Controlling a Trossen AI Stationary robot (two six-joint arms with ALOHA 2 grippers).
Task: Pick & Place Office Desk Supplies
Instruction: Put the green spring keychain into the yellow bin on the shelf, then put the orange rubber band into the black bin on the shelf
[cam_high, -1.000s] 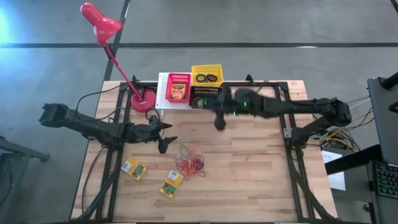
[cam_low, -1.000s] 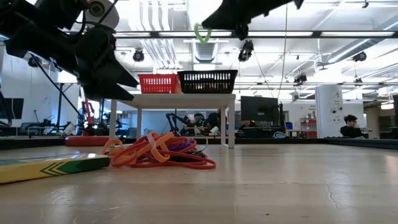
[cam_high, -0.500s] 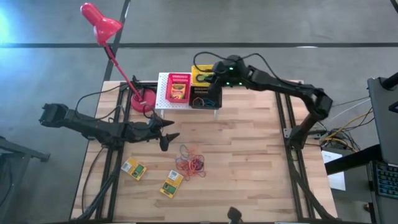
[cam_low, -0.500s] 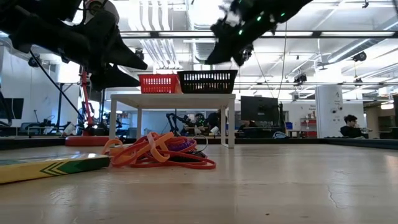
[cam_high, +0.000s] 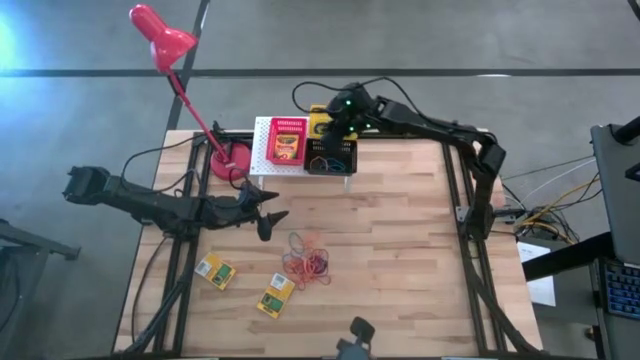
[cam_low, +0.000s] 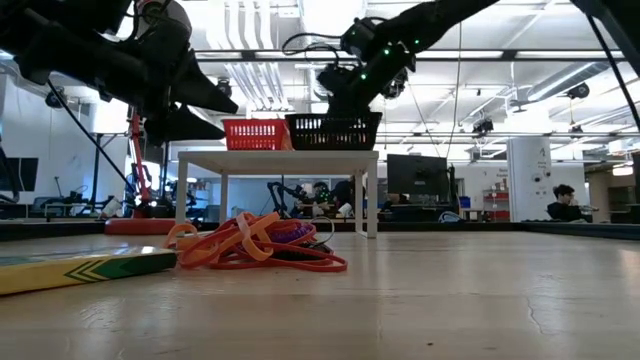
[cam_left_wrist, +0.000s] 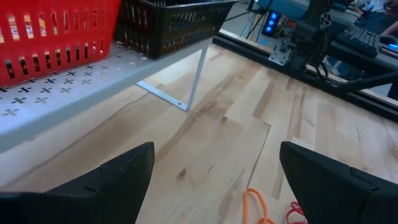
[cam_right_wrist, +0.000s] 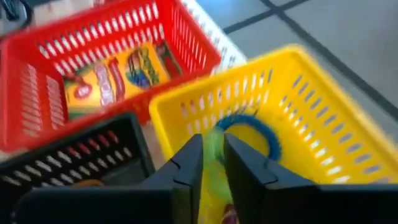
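Observation:
My right gripper (cam_high: 335, 115) hovers over the yellow basket (cam_right_wrist: 311, 118) on the white rack (cam_high: 262, 150) at the table's far edge, opening to let go of a small green band (cam_right_wrist: 214, 148). A blue ring (cam_right_wrist: 252, 124) lies in that yellow basket. The red basket (cam_high: 288, 140) holds a yellow-and-green box, and the black basket (cam_high: 330, 158) stands in front of the yellow one. My left gripper (cam_high: 265, 215) is open above the table, left of the rubber band pile (cam_high: 307, 262). Two flat boxes (cam_high: 215, 270), (cam_high: 276, 296) lie on the wood. My right gripper is parting its two fingers around the green band (cam_right_wrist: 214, 148), coming from above and slanting down into the yellow basket. The band shows only in the narrow gap between the fingers. Whether it touches the basket floor I cannot tell.
A red desk lamp (cam_high: 160, 35) stands with its base (cam_high: 230, 160) left of the rack. The rack's legs (cam_low: 370, 200) lift the baskets above the table. Bare wood stretches across the table's right half (cam_high: 400, 260). A person sits far off in the room (cam_low: 562, 203).
My right gripper has swung from above the table in front of the rack toward the far edge, and now hangs over the yellow basket with the green band still between its fingers. My left gripper has risen slightly. The pile and boxes have not moved.

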